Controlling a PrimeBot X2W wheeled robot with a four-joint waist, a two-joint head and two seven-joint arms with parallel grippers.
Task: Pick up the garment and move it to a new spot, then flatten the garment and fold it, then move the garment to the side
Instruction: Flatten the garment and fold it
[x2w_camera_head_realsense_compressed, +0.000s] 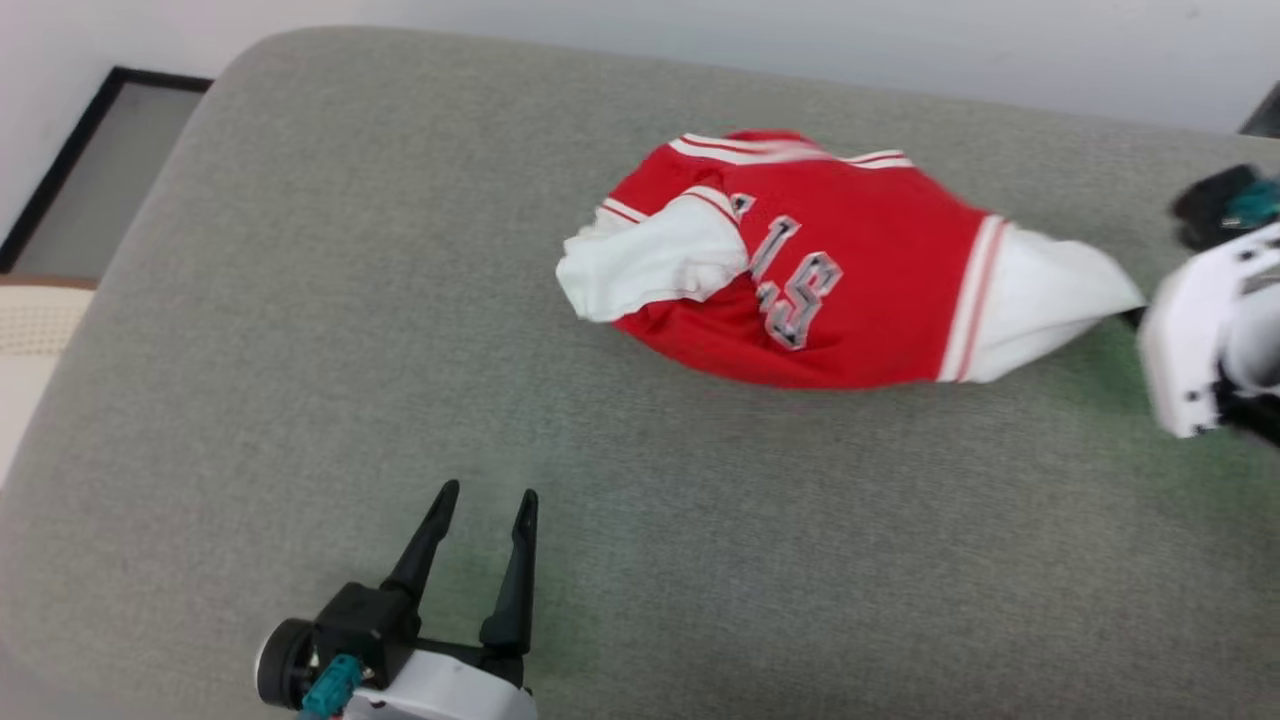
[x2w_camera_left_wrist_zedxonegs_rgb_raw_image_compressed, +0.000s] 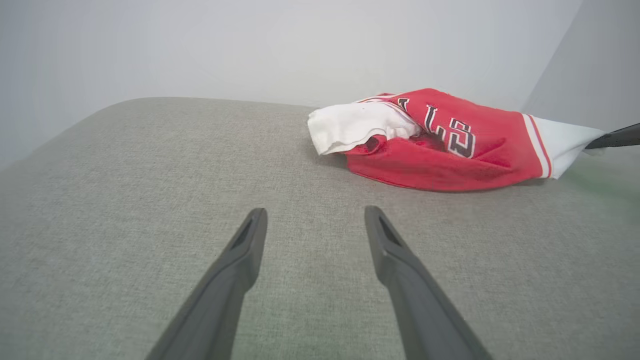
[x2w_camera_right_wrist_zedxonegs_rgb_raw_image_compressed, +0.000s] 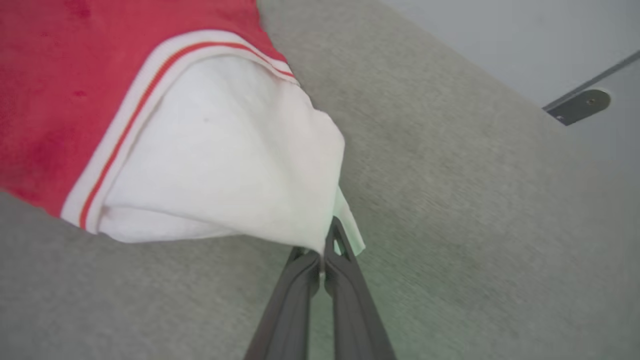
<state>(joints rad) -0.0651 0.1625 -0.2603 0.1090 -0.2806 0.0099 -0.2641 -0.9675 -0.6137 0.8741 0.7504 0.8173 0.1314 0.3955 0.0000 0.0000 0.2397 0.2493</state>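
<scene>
The garment is a crumpled red T-shirt with white sleeves and outlined lettering, lying at the right rear of the grey padded surface. My right gripper comes in from the right edge and is shut on the tip of the white sleeve; the right wrist view shows both fingers pressed together on the cloth at my right gripper, with the sleeve pulled taut. My left gripper stands open near the front edge, well short of the garment. Nothing lies between the fingers of my left gripper.
The grey padded surface has a rounded far-left corner and stands against a pale wall. A dark-framed panel lies beyond that corner, and a cream object sits at the left edge. A metal bracket shows on the wall.
</scene>
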